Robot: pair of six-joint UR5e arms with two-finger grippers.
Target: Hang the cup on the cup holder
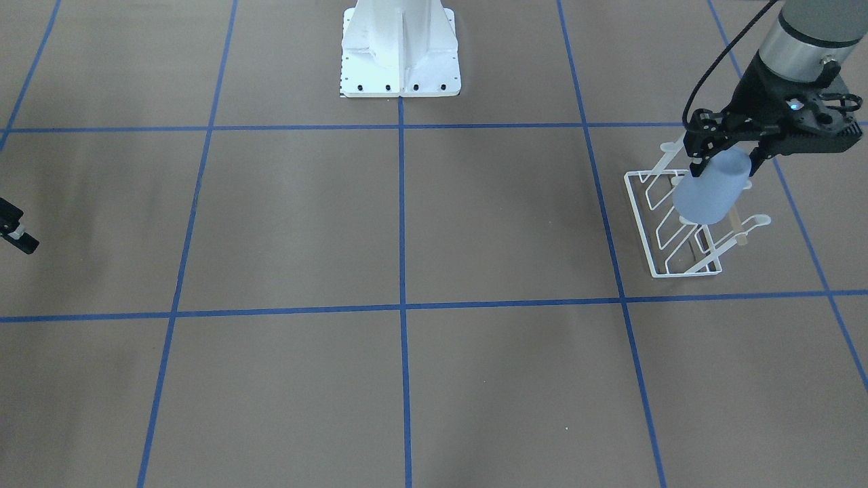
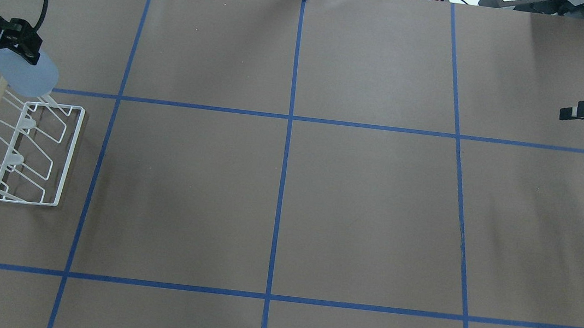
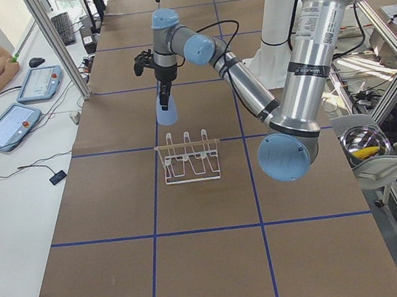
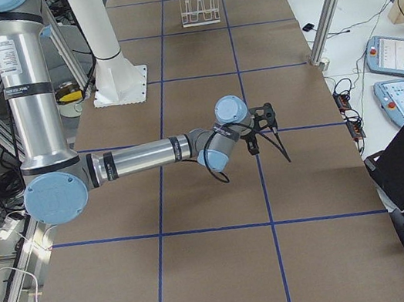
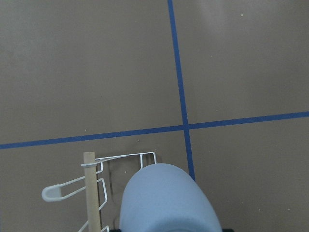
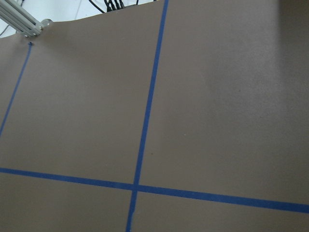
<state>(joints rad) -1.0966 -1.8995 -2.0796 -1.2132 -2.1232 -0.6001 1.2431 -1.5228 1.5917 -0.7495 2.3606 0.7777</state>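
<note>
Although the cup [image 1: 711, 193] is off the counter [image 1: 305, 224] and in the air, it is not yet hung. It is tilted over one end of the cup holder [image 1: 641, 227]. Its wider end seems to point down and away from the wrist, toward the wire, so I judge that the mouth faces the holder as it should. The left end effector [image 1: 725, 166] is clamped on the cup's narrower end, one finger on each side.

In the left wrist view the cup's body covers most of what lies below it. Only the end of the wooden rod [image 5: 91, 193], one paddle-tipped prong [image 5: 48, 194] and a corner of the base frame [image 5: 147, 154] show beside it. I cannot tell whether the rim touches a prong. In the left side view the cup appears to hang clear above the cup holder.

So the pick and the carry look done. What is left, in my judgement, is the fine part. The mouth has to be lined up with one slanted prong and the cup slid down over it until the prong bears it. Then the fingers must open and draw back without dragging the light wire frame along.

The right end effector [image 2: 570, 113] hovers well apart, at the opposite side of the counter, with nothing visible in it. Its fingers are apart.
</note>
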